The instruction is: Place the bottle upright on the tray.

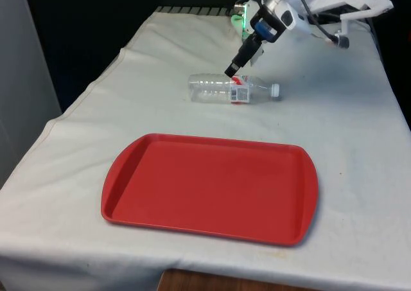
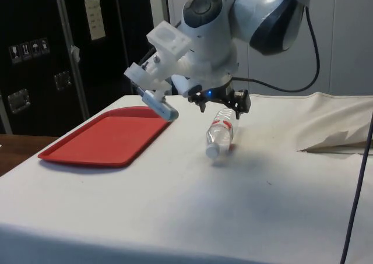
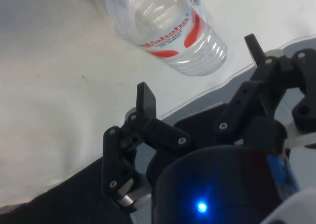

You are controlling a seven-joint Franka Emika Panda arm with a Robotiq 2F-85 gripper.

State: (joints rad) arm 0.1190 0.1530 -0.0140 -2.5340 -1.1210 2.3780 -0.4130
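- Bottle (image 1: 231, 88) lies flat on surface (image 1: 359, 143), 12 o'clock of red tray (image 1: 192, 182).
- Pincer (image 3: 200, 68) spread apart, just above bottle, gripping nothing.

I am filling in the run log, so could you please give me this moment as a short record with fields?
bottle: clear plastic water bottle with a red and white label, lying on its side on the white cloth, cap toward the front view's right
tray: red plastic tray, nothing on it, nearer the front camera than the bottle
gripper: black two-finger gripper, fingers open, close above the bottle's label, holding nothing
task state: bottle not yet grasped, not on the tray
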